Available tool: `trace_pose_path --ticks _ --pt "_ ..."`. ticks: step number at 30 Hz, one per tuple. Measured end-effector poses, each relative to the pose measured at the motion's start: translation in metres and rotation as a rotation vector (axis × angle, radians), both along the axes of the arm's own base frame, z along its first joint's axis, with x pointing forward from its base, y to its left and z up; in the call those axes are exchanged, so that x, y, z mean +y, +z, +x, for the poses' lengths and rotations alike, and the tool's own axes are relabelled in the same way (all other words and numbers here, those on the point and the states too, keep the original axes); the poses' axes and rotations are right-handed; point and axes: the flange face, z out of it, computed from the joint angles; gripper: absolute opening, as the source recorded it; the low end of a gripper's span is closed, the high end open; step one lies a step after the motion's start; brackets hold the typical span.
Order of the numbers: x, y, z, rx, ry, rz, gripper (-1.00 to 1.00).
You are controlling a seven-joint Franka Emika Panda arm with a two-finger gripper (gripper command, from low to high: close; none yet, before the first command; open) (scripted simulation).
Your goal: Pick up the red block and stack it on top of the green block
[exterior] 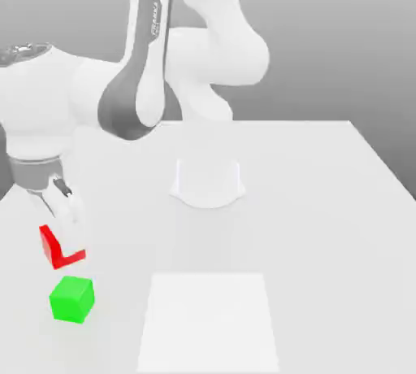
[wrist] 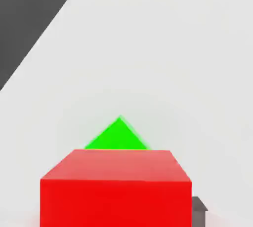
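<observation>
The red block [exterior: 50, 244] is held above the white table at the exterior view's left, largely covered by a white finger. My gripper [exterior: 68, 232] reaches down over it and is shut on it. In the hand view the red block [wrist: 116, 191] sits close up between the jaws, with one dark fingertip [wrist: 199, 212] against its side. The green block [exterior: 71, 299] rests on the table below the raised red one. Its corner [wrist: 118, 137] shows just beyond the red block's top face.
The arm's round white base [exterior: 208, 182] stands at the middle of the table [exterior: 325, 226]. A lighter rectangular patch [exterior: 208, 323] lies on the table to the right of the green block. The table's edge [wrist: 44, 28] runs near the blocks, with dark floor beyond.
</observation>
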Motion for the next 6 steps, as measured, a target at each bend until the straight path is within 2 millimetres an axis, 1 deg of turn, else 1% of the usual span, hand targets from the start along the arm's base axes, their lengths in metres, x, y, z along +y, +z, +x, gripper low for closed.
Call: trace_pose_path --ticks 2,3,6 --pt "0.0 -0.023 0.0 0.001 0.0 0.0 -1.0" --pt "0.001 -0.03 -0.001 0.001 -0.001 -0.001 1.0" --pt "0.001 -0.03 -0.001 0.001 -0.001 -0.001 1.0"
